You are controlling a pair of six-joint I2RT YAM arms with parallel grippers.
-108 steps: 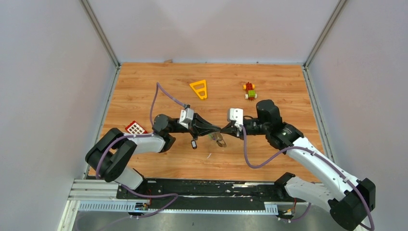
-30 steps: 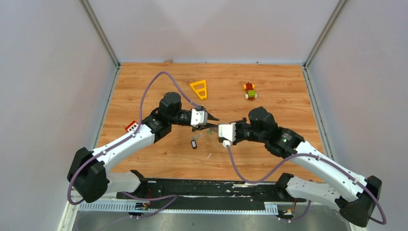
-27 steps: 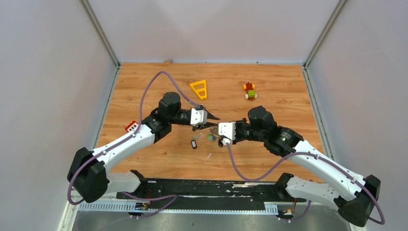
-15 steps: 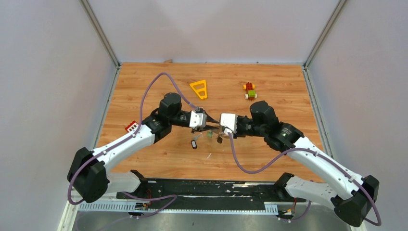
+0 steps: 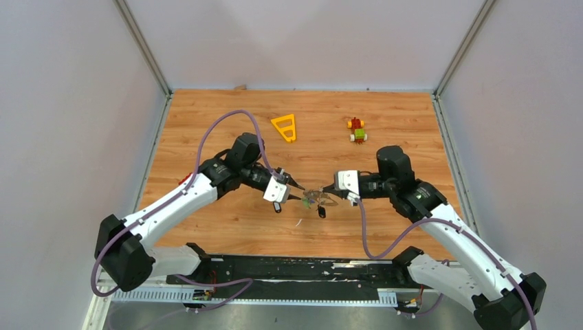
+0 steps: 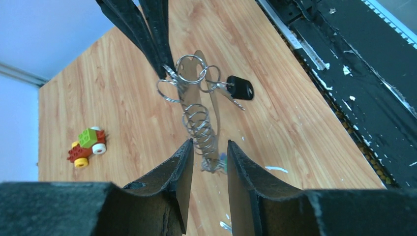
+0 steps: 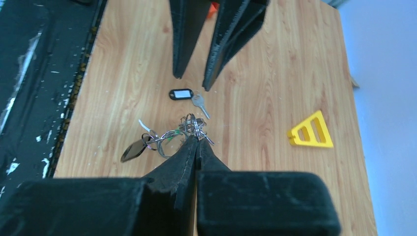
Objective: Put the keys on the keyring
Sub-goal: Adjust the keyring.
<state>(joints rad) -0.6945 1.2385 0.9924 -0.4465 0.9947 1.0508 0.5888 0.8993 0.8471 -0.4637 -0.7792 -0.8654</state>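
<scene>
1. The right claw (image 7: 196,138) is clenched on the keyring (image 5: 322,200), which hangs over the middle of the table (image 5: 206,117) with a black-tagged key (image 6: 240,88) dangling from it.
2. The left claw (image 6: 206,149) stands released, near it.
3. 1 loose key (image 7: 182,94) lies on the wood nearby.

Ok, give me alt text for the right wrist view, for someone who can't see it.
The shut right tool pinches a bunch of silver metal rings with a dark tag, over the wooden table. Beyond lies a loose silver key with a black-rimmed tag, near the tips of the open left tool; a yellow plastic triangle frame sits at right.
</scene>
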